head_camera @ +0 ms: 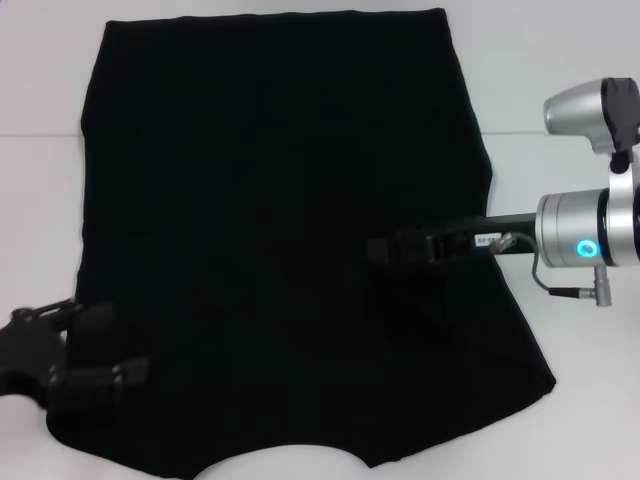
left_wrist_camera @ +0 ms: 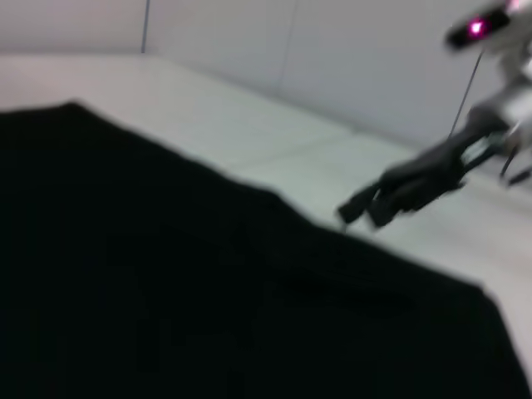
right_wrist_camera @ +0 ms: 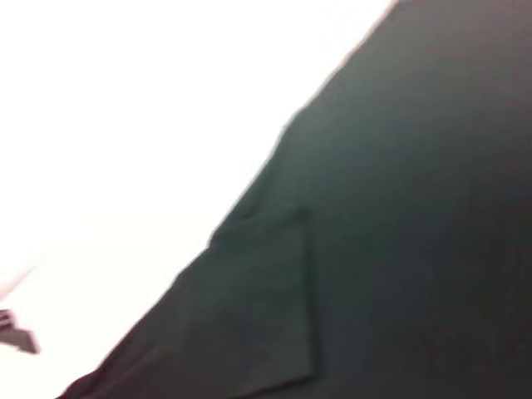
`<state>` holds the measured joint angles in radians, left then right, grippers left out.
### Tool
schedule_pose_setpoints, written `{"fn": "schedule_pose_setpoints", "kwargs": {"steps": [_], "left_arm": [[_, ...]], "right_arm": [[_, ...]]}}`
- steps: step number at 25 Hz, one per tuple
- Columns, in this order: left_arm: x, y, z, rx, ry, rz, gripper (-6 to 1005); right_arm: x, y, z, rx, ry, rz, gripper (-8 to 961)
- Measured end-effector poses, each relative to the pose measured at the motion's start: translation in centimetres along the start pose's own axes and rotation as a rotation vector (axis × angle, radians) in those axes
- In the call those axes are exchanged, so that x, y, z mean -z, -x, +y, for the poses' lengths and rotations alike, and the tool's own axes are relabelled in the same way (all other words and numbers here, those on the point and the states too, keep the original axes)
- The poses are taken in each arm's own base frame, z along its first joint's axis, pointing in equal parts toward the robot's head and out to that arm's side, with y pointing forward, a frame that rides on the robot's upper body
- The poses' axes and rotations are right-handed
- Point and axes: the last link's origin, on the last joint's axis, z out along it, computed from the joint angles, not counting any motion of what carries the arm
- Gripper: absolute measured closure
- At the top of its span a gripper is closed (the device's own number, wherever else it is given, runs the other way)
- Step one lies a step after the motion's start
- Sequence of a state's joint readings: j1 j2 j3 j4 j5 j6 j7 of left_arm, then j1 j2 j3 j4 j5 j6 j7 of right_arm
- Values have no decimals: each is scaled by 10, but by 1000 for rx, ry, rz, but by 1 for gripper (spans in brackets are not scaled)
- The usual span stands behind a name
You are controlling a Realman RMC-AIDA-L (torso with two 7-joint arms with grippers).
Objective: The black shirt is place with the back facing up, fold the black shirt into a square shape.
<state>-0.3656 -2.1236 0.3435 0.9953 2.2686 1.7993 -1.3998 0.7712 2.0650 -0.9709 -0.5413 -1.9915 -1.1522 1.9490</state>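
The black shirt (head_camera: 270, 230) lies spread flat on the white table (head_camera: 560, 420), its long axis running away from the robot: the straight hem is at the far edge, and the curved neckline notch faces the robot at the near edge. The sleeves appear already turned inward, since the right wrist view shows a sleeve flap (right_wrist_camera: 266, 316) lying on top of the body panel, so the outline is a tall trapezoid, wider at the near end. The right hand (head_camera: 385, 250) reaches in from the right side and is over the middle of the cloth, slightly right of centre; its dark fingers merge with the dark fabric, but they are partly open and pinch no cloth. The left hand (head_camera: 95, 350) sits at the near left corner, over the shirt's edge by the shoulder; it is open and holds nothing. In the left wrist view the right hand (left_wrist_camera: 366, 208) appears just above the fabric surface rather than clearly pressed into it. The relation that governs the next fold is lengthwise: to make a square, one end must probably be carried along the long axis onto the other, and only the left hand stands nearer the collar end than the far hem.
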Motion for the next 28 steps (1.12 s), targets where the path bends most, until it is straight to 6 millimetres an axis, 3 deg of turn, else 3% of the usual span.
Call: {"fn": "schedule_pose_setpoints", "kwargs": {"steps": [8, 14, 28], "left_arm": [[17, 21, -7, -3, -109, -135, 67], [9, 34, -12, -18, -144, -233, 67], [1, 34, -19, -46, -175, -279, 74]], "right_arm": [[-12, 7, 17, 122, 63, -27, 282], [-17, 12, 21, 127, 72, -28, 283], [-16, 17, 21, 107, 70, -53, 284]]}}
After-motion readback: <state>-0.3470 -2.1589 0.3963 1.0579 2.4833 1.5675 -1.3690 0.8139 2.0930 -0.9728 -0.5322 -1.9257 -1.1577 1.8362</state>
